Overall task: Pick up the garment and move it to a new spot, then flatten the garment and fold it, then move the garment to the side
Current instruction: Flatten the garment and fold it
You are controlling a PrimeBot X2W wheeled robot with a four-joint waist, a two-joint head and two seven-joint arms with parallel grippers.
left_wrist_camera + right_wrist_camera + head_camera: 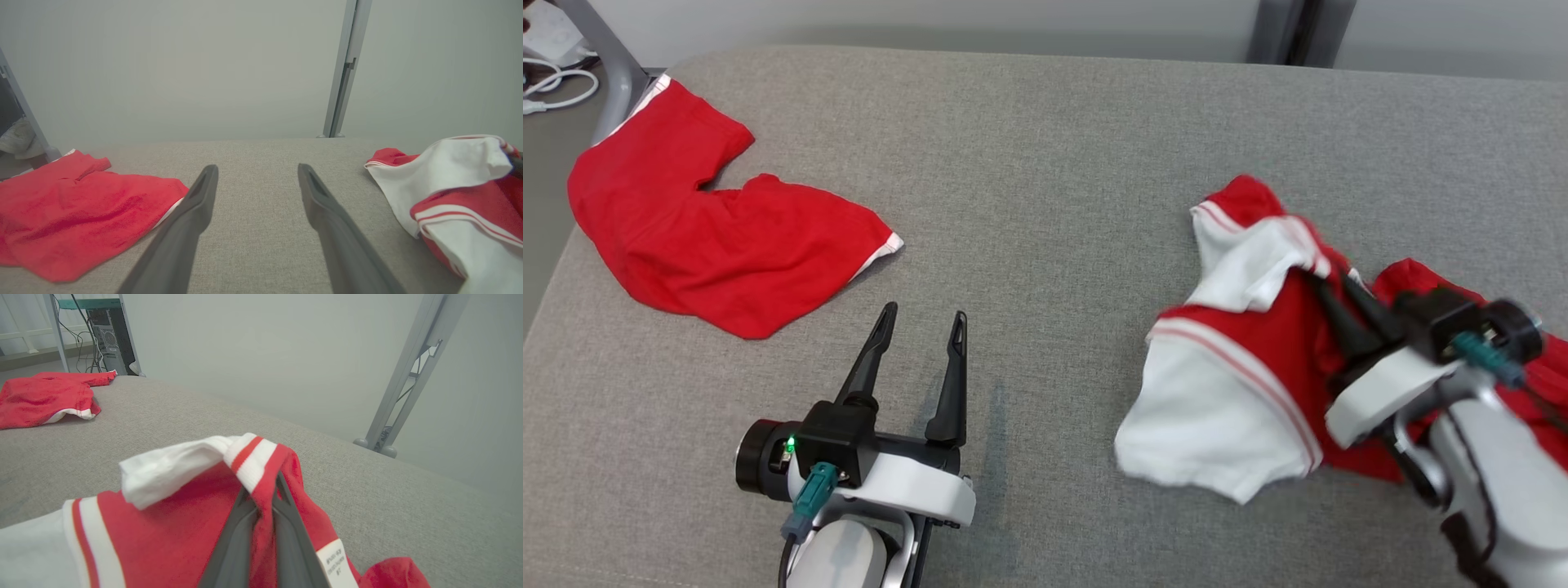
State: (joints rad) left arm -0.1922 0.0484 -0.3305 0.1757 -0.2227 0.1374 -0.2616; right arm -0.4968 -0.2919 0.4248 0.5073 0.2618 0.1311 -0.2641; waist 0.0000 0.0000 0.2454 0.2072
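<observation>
The garment [1225,384] [449,175] [163,522] lies crumpled on the grey woven bench [1054,163], well to the right of the red shorts [719,245] and nearer the robot than they are. Its long axis runs roughly side to side, with the white panel end turned toward the shorts and the red end away from them. It is soft red knit with white panels, red-striped white trim and a white label [335,559]. The right claw [1331,282] [263,490] is pinched on a raised red fold at the trim. The left claw [925,313] [257,167], between shorts and garment, is spread apart with nothing in it.
</observation>
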